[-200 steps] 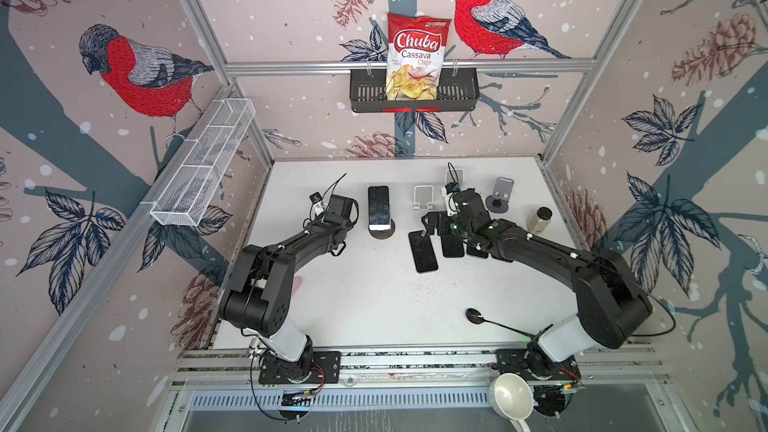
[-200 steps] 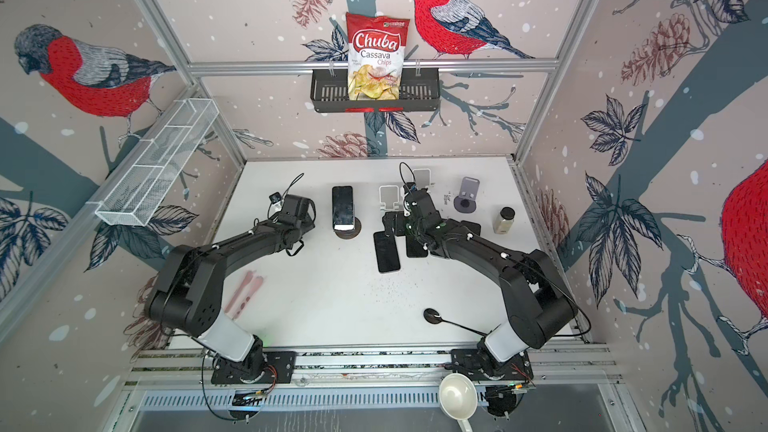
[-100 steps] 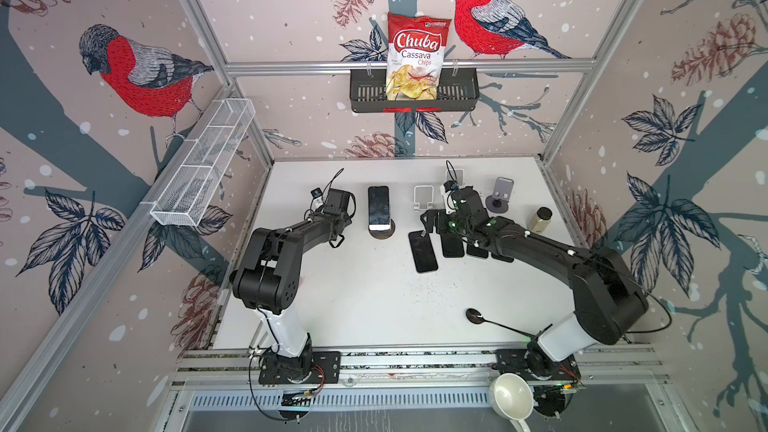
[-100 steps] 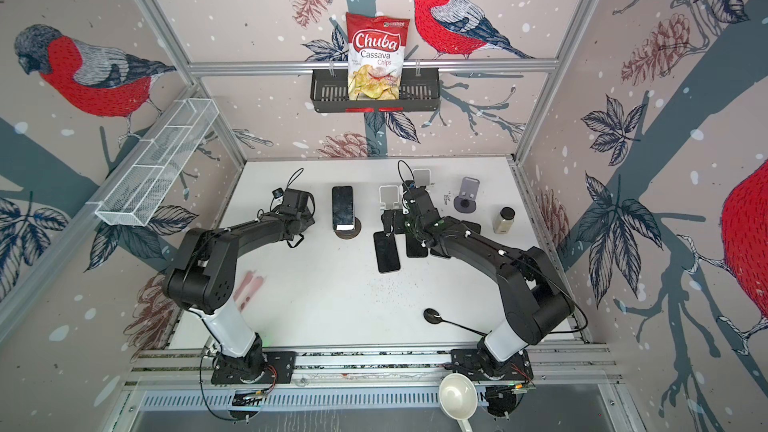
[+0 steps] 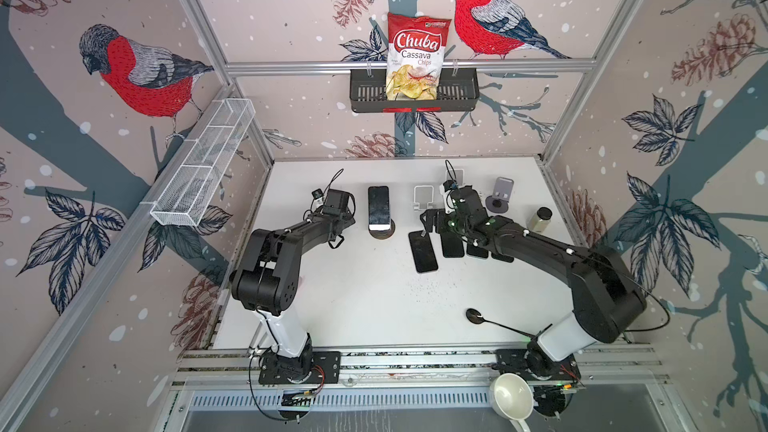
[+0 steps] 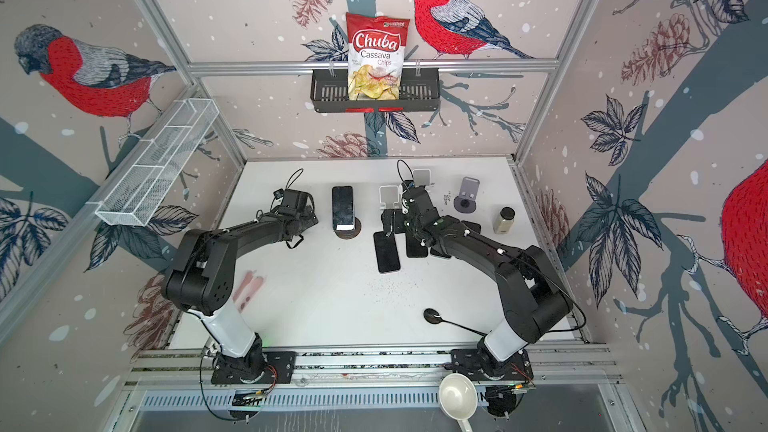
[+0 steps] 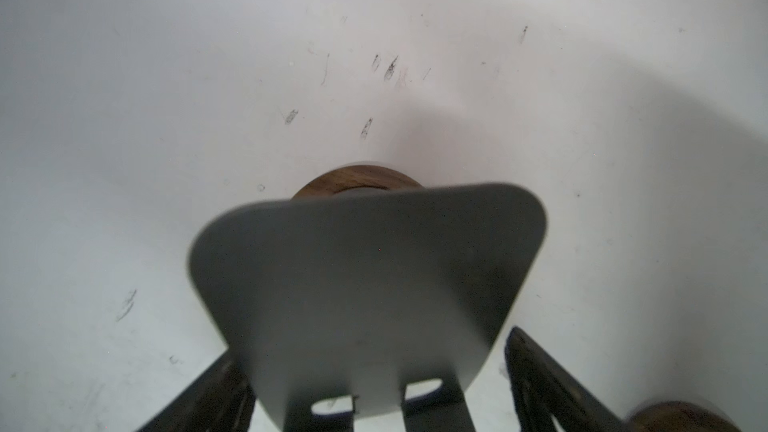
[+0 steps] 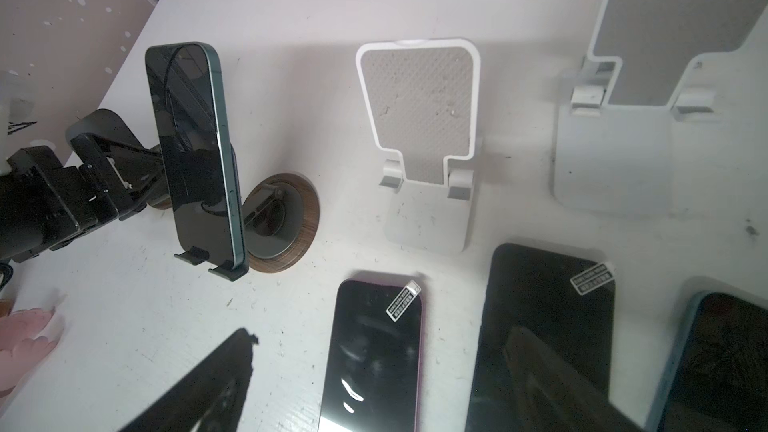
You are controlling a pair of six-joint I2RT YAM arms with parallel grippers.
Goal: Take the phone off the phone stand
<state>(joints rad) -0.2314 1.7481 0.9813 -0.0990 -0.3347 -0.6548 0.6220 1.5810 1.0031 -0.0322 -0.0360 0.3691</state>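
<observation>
A dark phone (image 5: 378, 205) (image 6: 342, 205) stands upright on a phone stand with a round wooden base (image 5: 381, 233) (image 6: 348, 233). In the right wrist view the phone (image 8: 191, 151) rests on two small hooks above the base (image 8: 291, 238). My left gripper (image 5: 348, 220) (image 6: 311, 218) (image 8: 141, 168) is at a second, empty stand to the left, open. In the left wrist view its fingers (image 7: 216, 392) stand apart on either side of the empty stand's grey plate (image 7: 365, 284). My right gripper (image 5: 430, 222) (image 8: 374, 371) hovers open over flat phones.
Several phones (image 5: 423, 251) lie flat right of the stand. Two empty white stands (image 5: 424, 197) and a grey one (image 5: 500, 197) sit at the back, with a small jar (image 5: 539, 218). A black spoon (image 5: 490, 322) and a white cup (image 5: 511, 396) are near the front.
The left gripper's jaws have spread wide at the empty stand, and the left arm has moved only a little. The right arm has barely moved.
</observation>
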